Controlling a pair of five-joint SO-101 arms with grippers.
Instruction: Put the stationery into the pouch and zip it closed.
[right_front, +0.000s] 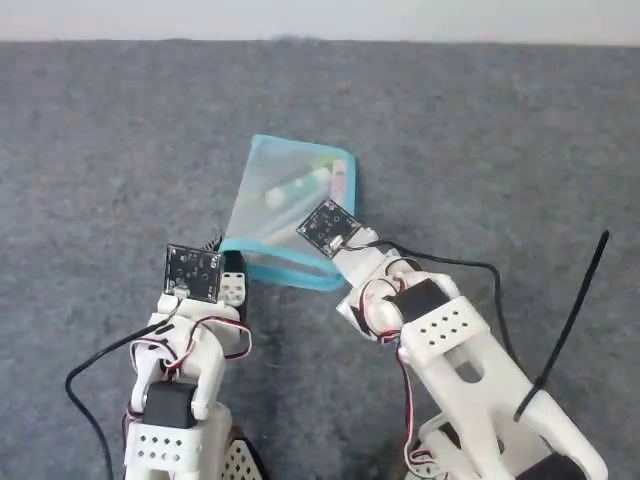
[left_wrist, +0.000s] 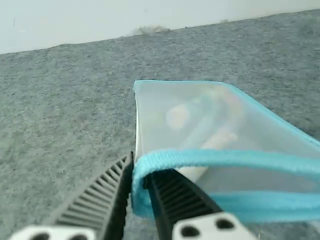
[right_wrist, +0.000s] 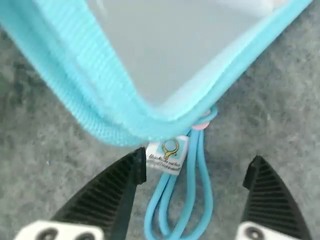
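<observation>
A translucent pouch (right_front: 285, 205) with light blue trim lies on the grey carpet, with pens and other stationery (right_front: 300, 185) inside it. My left gripper (right_front: 230, 256) is shut on the near left corner of the blue zipper edge; in the left wrist view its gripper (left_wrist: 138, 172) pinches that trim, with the pouch (left_wrist: 215, 125) beyond. My right gripper (right_wrist: 192, 172) is open at the other end of the zipper edge (right_wrist: 100, 105). The blue pull cord (right_wrist: 175, 212) and its small tag (right_wrist: 167, 156) lie between the open fingers, not touched by them.
Grey carpet (right_front: 110, 140) stretches all around the pouch, up to a pale wall at the far edge. Black cables (right_front: 575, 310) run beside the right arm and near the left arm's base.
</observation>
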